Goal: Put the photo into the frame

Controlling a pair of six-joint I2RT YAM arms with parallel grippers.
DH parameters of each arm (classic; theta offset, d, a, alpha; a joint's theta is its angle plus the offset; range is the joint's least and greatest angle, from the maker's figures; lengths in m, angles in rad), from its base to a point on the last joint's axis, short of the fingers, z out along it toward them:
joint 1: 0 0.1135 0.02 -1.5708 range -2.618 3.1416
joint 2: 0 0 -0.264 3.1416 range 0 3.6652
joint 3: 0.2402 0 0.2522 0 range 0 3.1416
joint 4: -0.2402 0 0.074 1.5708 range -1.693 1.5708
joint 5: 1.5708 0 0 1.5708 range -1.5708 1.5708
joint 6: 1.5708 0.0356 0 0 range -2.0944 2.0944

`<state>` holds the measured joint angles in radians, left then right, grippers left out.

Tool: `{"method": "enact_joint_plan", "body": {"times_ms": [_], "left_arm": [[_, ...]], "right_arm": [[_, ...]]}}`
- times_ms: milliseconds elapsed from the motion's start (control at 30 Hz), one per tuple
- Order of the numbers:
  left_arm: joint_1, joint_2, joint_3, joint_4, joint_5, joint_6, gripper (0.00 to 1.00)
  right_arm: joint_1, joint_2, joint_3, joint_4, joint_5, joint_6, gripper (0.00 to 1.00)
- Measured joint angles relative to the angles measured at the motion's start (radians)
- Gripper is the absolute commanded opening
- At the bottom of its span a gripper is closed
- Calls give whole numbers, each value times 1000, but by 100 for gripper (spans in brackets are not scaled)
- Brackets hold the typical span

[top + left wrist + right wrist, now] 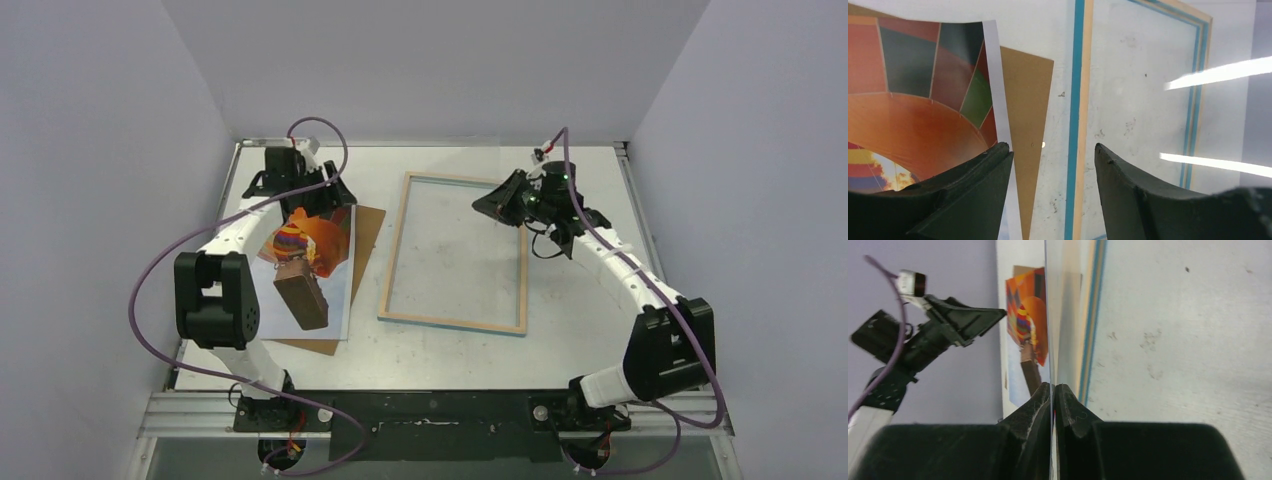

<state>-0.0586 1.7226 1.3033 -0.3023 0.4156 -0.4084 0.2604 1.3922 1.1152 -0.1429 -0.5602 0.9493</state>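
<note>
Two claws logged. The right claw is clenched on a clear pane, held on edge over the frame, presumably to keep its opening free. The left claw is released, empty, poised at the edge of the photo, which lies on the backing board beside the frame.

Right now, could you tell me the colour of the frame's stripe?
Bright blue; the frame shows best from left wrist.

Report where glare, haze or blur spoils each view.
Left wrist: two white glare streaks cross one border of the frame. Right wrist: the clear sheet in the right gripper hazes a strip beside the photo. Top external: even light, soft shadows.
</note>
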Motion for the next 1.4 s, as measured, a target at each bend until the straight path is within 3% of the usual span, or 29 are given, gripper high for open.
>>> {"method": "enact_joint_plan", "body": {"times_ms": [167,467,767,1400], "left_arm": [[-8,0,-42,-4,-4,29,55],[-62,1,-67,-1,-20,72,52],[-177,121,-35,0,-27,98,33],[-177,259,20,22,-40,71,20]], "right_arm": [[-21,108,-96,19,12,-25,5],[-35,142,-76,-13,75,-180,5],[-35,135,-50,-20,78,-314,5],[-37,90,-69,206,-51,-301,5]]}}
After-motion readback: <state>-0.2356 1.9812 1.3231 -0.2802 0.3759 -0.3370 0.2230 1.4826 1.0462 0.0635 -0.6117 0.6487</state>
